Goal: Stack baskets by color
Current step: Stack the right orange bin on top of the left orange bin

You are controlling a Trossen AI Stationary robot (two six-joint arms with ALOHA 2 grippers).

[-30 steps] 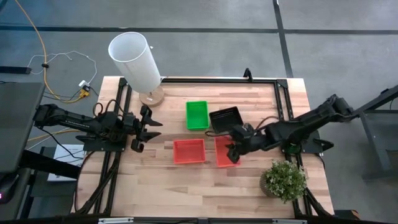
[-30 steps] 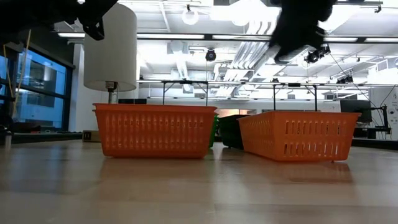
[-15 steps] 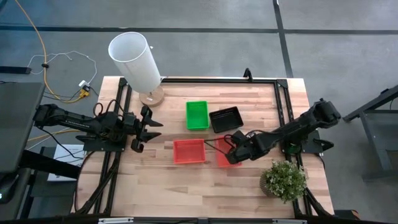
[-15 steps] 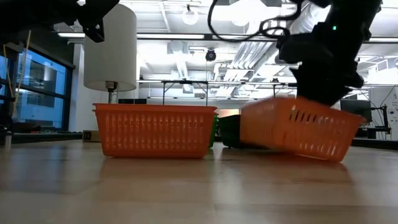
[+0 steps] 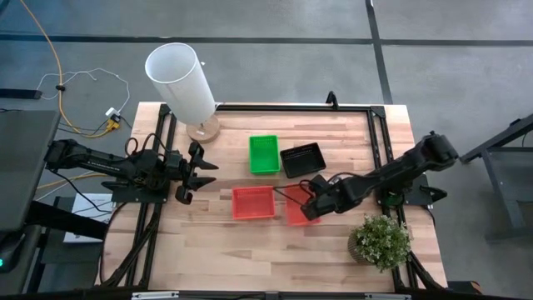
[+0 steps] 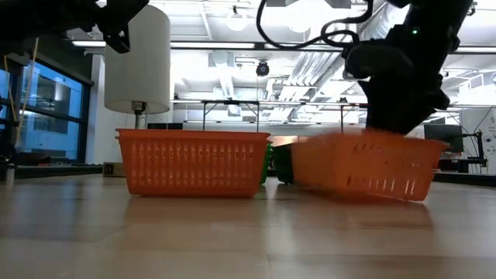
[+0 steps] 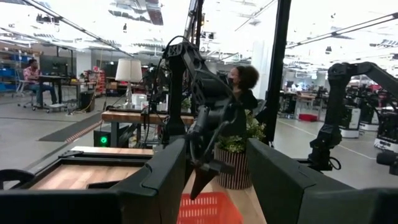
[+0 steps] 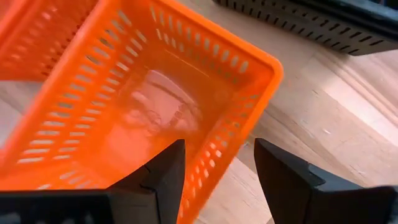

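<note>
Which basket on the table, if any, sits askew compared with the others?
The right red basket: in the low view it is tipped, one end lifted off the table, with the right gripper at its rim. The left red basket, green basket and black basket lie flat.

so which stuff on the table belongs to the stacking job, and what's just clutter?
Job:
- two red baskets, the second at the right gripper
- green basket
- black basket

Clutter:
- white cylinder
- potted plant
</note>
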